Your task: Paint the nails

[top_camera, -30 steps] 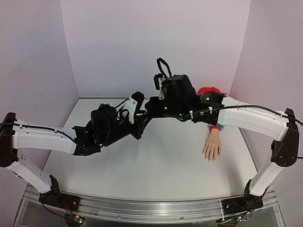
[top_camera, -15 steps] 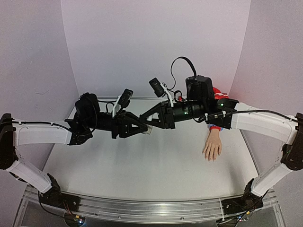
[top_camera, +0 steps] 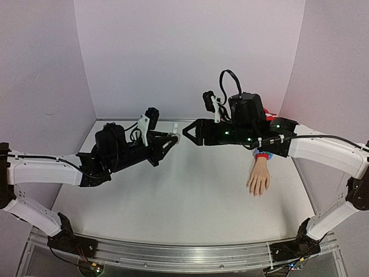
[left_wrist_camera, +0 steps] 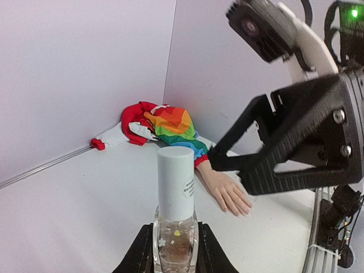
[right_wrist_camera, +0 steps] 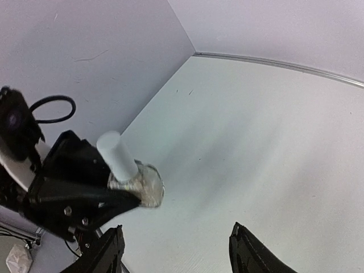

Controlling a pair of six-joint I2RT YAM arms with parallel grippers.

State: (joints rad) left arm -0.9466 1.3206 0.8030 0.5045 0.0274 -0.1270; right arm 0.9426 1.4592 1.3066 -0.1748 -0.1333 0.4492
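My left gripper point(top_camera: 170, 136) is shut on a small clear bottle point(left_wrist_camera: 174, 236) with a white cap point(left_wrist_camera: 176, 181), held above the table at mid-back. My right gripper point(top_camera: 187, 133) faces it from the right, open, with nothing between its fingers point(right_wrist_camera: 248, 254); in the right wrist view the bottle point(right_wrist_camera: 136, 185) sits ahead and to the left. The pale fake hand point(top_camera: 258, 179) lies palm down at the right, fingers toward the near edge. Its nails point(left_wrist_camera: 245, 211) are tiny and pale. The rainbow sleeve point(left_wrist_camera: 172, 127) runs back to the corner.
A red cuff point(top_camera: 262, 156) shows below the right arm, which covers most of the sleeve from above. Pale walls close the table at the back and sides point(top_camera: 190, 57). A metal rail point(top_camera: 184, 254) runs along the near edge.
My right gripper has opened and drawn back to the right, off the bottle's cap. My left gripper has kept the bottle and swung it up toward the back.
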